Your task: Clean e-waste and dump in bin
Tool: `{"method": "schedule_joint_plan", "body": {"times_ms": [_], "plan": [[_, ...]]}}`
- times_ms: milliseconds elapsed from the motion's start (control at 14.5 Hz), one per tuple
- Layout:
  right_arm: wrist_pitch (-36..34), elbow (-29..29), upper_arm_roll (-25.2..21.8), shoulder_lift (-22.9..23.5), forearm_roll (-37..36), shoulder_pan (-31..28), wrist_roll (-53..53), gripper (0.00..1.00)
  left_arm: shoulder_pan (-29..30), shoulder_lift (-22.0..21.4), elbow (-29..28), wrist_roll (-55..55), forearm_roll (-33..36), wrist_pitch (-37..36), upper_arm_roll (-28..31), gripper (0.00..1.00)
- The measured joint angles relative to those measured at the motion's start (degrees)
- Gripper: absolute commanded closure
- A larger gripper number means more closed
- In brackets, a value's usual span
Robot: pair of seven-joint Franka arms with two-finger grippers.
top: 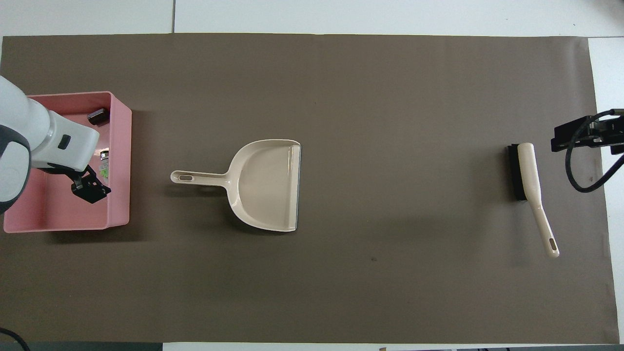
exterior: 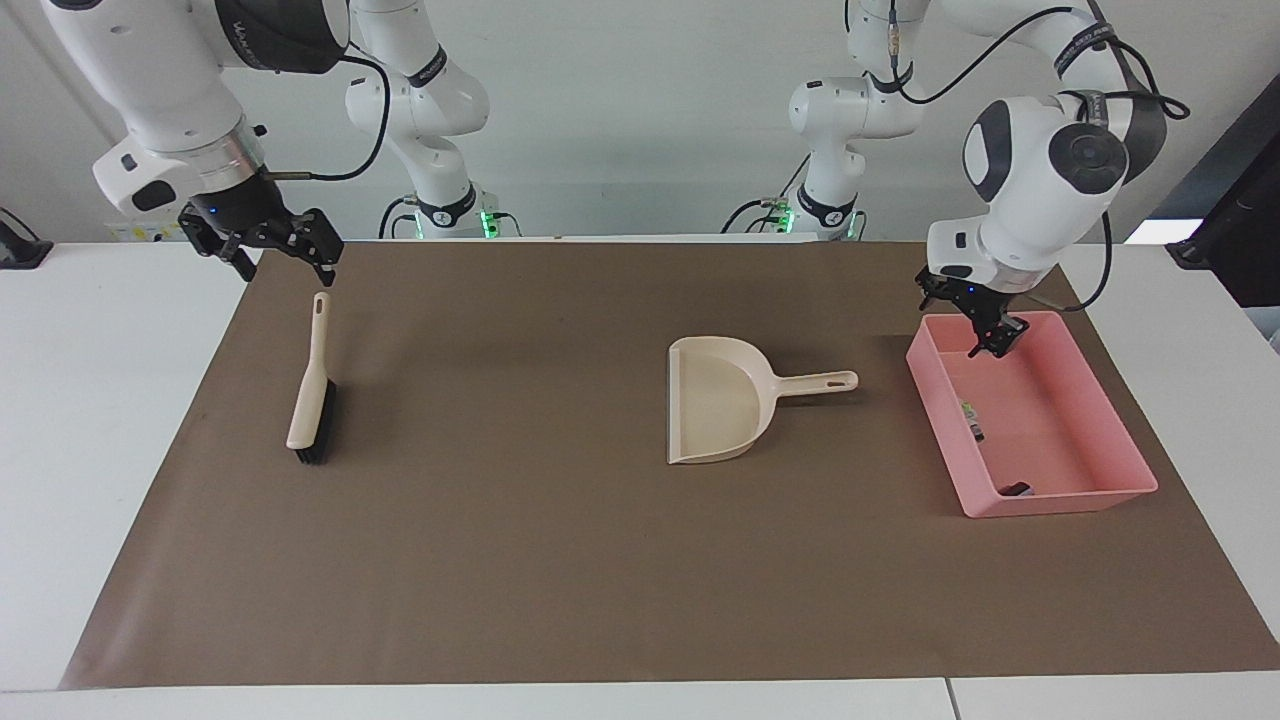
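The pink bin (exterior: pixel 1062 495) stands at the left arm's end of the table and also shows in the overhead view (top: pixel 120 146). Both e-waste parts lie in it: the white labelled part (exterior: pixel 970 412) (top: pixel 103 165) and the dark cylinder (exterior: pixel 1015 489) (top: pixel 96 116), which sits in the bin's corner farthest from the robots. My left gripper (exterior: pixel 987 338) (top: pixel 90 188) hangs open and empty over the bin's end nearer the robots. My right gripper (exterior: pixel 282 255) (top: pixel 585 134) is open and waits high above the brush's end of the table.
The cream dustpan (exterior: pixel 715 400) (top: pixel 268 185) lies flat mid-table, its handle pointing toward the bin. The cream brush (exterior: pixel 310 390) (top: pixel 529 175) with black bristles lies at the right arm's end. A brown mat (exterior: pixel 520 560) covers the table.
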Motion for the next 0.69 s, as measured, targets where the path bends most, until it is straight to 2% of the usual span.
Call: {"method": "schedule_joint_plan", "body": {"times_ms": [207, 482, 688], "plan": [[0.0, 0.0, 0.0, 0.0, 0.0, 0.0, 0.0, 0.00, 0.4, -2.1, 0.0, -10.9, -0.3, -0.2, -0.3, 0.01], [0.0, 0.0, 0.0, 0.0, 0.0, 0.0, 0.0, 0.00, -0.3, -2.8, 0.7, -36.8, -1.0, -0.3, -1.6, 0.01], [0.0, 0.0, 0.0, 0.0, 0.0, 0.0, 0.0, 0.00, -0.8, -2.8, 3.8, -56.1, -5.0, -1.3, -2.0, 0.01]]}}
